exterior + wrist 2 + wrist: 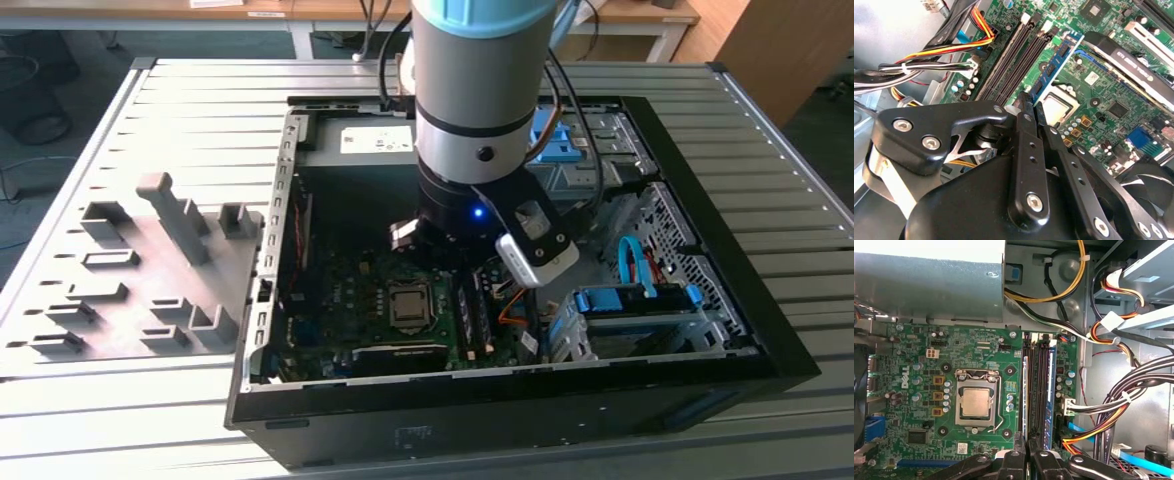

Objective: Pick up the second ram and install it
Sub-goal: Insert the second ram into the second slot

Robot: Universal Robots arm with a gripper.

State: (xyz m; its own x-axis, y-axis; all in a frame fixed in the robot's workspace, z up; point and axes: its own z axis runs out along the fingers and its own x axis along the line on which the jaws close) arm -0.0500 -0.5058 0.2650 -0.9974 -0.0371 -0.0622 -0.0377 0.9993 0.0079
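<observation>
Where the second ram [1025,400] stands on edge in a motherboard [919,390] slot beside the processor socket [975,403], my end effector [1026,456] sits just above its near end, fingers [1026,150] drawn nearly together with that end between them. Another stick [1051,390] (blue-edged) fills a neighbouring slot inside the computer case [534,395] on the table [120,400].

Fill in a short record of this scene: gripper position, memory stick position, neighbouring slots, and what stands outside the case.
gripper: the gripper is inside the computer case, at one end of the second ram
stick: on edge in the slot nearest the processor socket
neighbours: two black slots beside it look empty
outside: grey holder blocks on the exterior view's left
</observation>
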